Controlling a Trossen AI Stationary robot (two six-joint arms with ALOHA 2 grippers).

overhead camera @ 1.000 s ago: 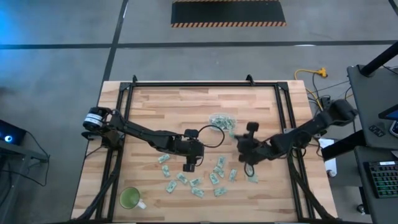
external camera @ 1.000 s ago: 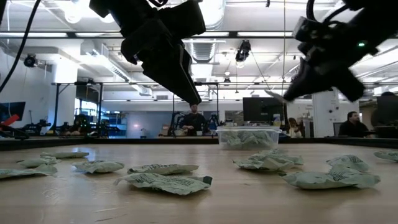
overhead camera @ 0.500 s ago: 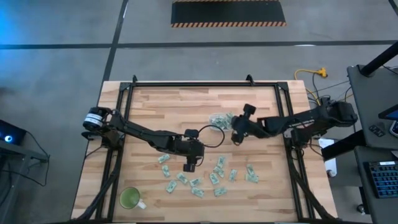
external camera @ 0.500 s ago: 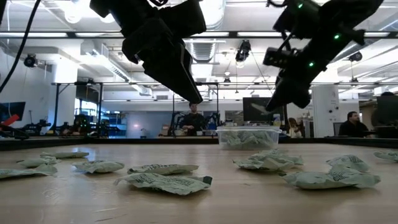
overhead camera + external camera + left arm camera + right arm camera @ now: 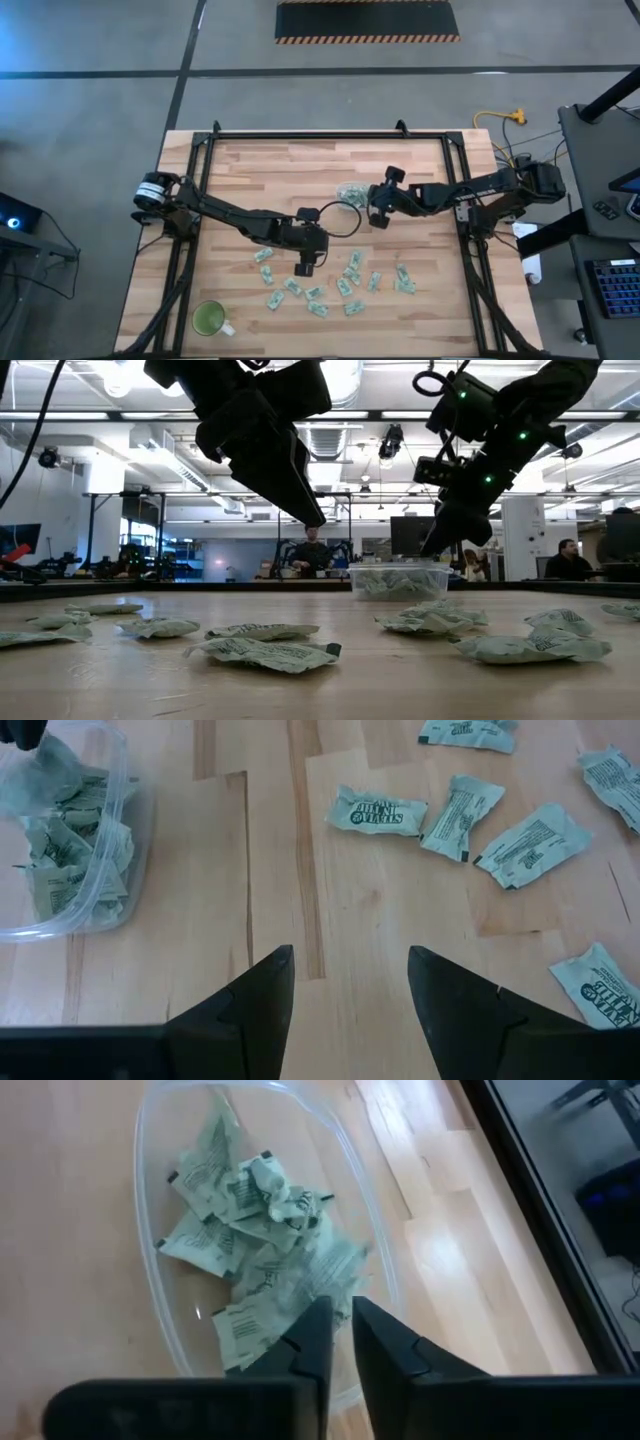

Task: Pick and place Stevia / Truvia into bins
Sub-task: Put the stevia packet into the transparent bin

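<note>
A clear bin point(image 5: 355, 192) stands mid-table with several crumpled green-white Stevia sachets point(image 5: 250, 1230) inside. My right gripper point(image 5: 340, 1315) hovers just above the bin's near-right rim point(image 5: 372, 1270), pointing slantwise down. Its fingers stand a narrow gap apart with nothing between them. A blurred sachet point(image 5: 335, 1265) shows just past the fingertips, over the pile. Several more sachets point(image 5: 345, 285) lie flat on the wood nearer the front edge. My left gripper point(image 5: 350, 980) hangs open above bare wood beside those sachets point(image 5: 460, 815).
A green cup point(image 5: 210, 319) with a handle stands at the table's near left corner. Black frame rails point(image 5: 200, 180) run along the table's left, right and far edges. People sit at desks in the room beyond the table.
My right gripper has swung from above the loose sachets toward the far edge and leftward, rolling as it went, and now stands over the bin. The sachet that stuck out from its fingertips in the low view no longer shows there.
</note>
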